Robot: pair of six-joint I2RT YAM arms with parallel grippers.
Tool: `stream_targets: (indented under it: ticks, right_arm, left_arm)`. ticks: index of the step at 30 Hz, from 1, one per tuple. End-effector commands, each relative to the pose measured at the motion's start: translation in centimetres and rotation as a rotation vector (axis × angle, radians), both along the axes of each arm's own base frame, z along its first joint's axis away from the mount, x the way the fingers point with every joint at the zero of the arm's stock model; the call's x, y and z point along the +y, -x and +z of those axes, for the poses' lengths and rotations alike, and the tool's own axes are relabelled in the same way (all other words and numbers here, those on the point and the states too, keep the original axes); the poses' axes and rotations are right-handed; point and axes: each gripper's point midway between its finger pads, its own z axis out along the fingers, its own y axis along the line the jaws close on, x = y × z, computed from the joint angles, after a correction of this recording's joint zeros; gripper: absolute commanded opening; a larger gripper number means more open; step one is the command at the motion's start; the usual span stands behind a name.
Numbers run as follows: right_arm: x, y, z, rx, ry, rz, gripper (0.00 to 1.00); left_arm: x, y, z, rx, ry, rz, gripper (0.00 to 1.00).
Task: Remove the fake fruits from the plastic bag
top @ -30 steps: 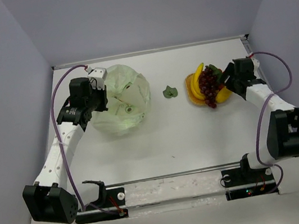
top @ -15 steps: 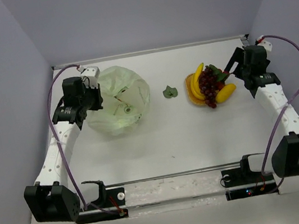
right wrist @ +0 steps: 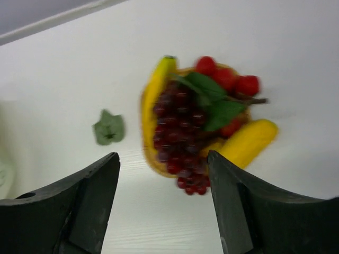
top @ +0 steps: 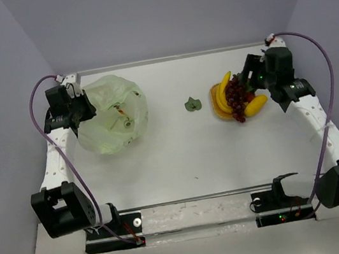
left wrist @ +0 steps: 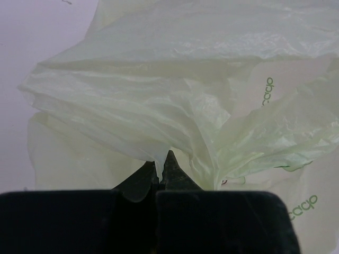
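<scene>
The plastic bag (top: 112, 113) lies crumpled at the back left of the table, pale green and translucent with small printed marks. My left gripper (top: 84, 106) is at its left edge, and the left wrist view shows this gripper (left wrist: 161, 163) shut on a fold of the bag (left wrist: 175, 100). The fake fruits (top: 234, 96) lie in a pile at the right: bananas (right wrist: 157, 87), a grape bunch (right wrist: 180, 129), red pieces (right wrist: 228, 79) with green leaves, and a yellow oblong piece (right wrist: 248, 142). My right gripper (top: 251, 79) is open and empty above them, also in its wrist view (right wrist: 162, 159).
A shallow orange woven basket (top: 219, 111) lies under the fruit pile. A loose green leaf (top: 191, 104) lies on the table between bag and fruits, also in the right wrist view (right wrist: 108, 128). The table's back wall is close behind both grippers.
My left gripper has pulled the bag leftward toward the back left corner. My right gripper has drawn back from the fruit pile and risen above it.
</scene>
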Motion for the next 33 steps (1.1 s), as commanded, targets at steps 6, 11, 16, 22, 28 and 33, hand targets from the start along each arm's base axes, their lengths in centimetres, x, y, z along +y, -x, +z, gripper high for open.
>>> stream_targets:
  ticks: [6, 11, 16, 22, 28, 33]
  right_arm:
    - [16.6, -2.6, -2.7, 0.147, 0.24, 0.242, 0.54]
    - [18.8, -5.6, -8.1, 0.242, 0.321, 0.173, 0.5]
    - [18.8, -8.2, -14.2, 0.347, 0.487, 0.155, 0.64]
    - [18.8, -10.1, -19.5, 0.444, 0.481, 0.162, 0.63]
    - [19.4, -10.2, -22.3, 0.494, 0.457, 0.196, 0.51]
    - [19.6, -9.1, -24.3, 0.533, 0.436, 0.221, 0.28]
  left_arm:
    - [0.3, -0.9, 3.8, -0.1, 0.025, 0.031, 0.06]
    - [0.7, 0.4, 4.5, -0.128, -0.018, 0.037, 0.07]
    - [0.6, 0.9, 4.4, -0.128, -0.017, 0.034, 0.08]
    - [0.6, 0.7, 4.2, -0.127, -0.015, 0.032, 0.08]
    - [0.7, 0.5, 3.9, -0.127, -0.017, 0.036, 0.08]
    - [0.7, 0.4, 4.0, -0.129, -0.019, 0.037, 0.09]
